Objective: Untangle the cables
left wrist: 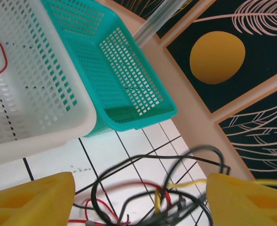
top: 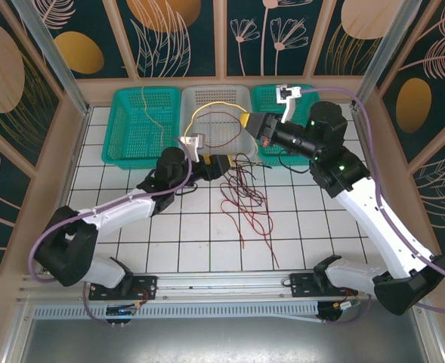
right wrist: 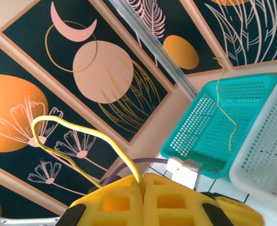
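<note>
White tabletop (top: 184, 242) is strewn with tangled cables (top: 245, 204) just beneath the partly open left gripper (left wrist: 139, 201), while a yellow cable (right wrist: 89, 132) is pinched in the closed right gripper (right wrist: 143, 200), apparently for pulling free; holding the rest down is judged the next need.

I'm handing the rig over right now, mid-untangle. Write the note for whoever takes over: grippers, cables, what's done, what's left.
Left gripper: open, poised over the tangle, gripping nothing.
Right gripper: shut on the yellow cable, which arcs above the white basket.
Cables: a thin tan cable lies in the left teal basket. A red loop lies across the white basket. Red and black strands are knotted on the table, with a yellow strand among them.
Done: tan cable separated.
Left: free the yellow, then part red from black.
</note>
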